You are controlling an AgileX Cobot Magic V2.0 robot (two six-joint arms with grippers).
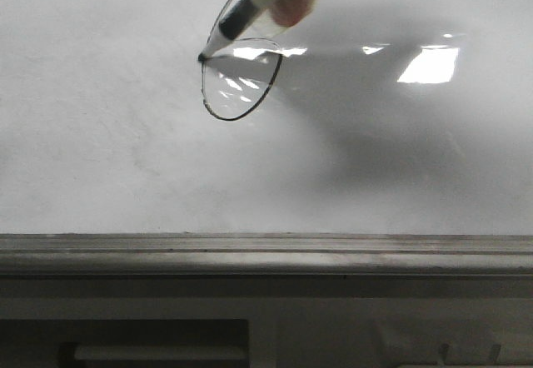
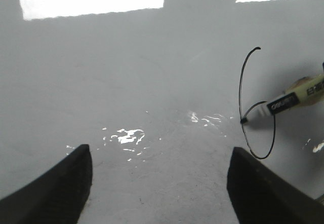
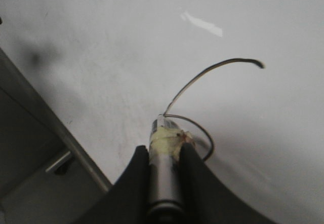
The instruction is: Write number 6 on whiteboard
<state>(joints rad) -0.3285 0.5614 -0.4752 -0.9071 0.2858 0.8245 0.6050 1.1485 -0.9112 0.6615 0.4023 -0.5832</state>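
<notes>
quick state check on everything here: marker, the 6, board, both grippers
marker: held by right gripper, tip on the board
number 6: tail and loop drawn, tip at the loop's closing point
whiteboard: glossy, faintly smudged
right gripper: shut on marker
left gripper: open, empty

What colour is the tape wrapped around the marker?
Pale yellow tape, clearest in the right wrist view.

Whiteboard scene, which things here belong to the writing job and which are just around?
In the job:
- whiteboard
- number 6
- marker
- right tool, shut on the marker

Just around:
- left tool, open and empty
- grey ledge
</notes>
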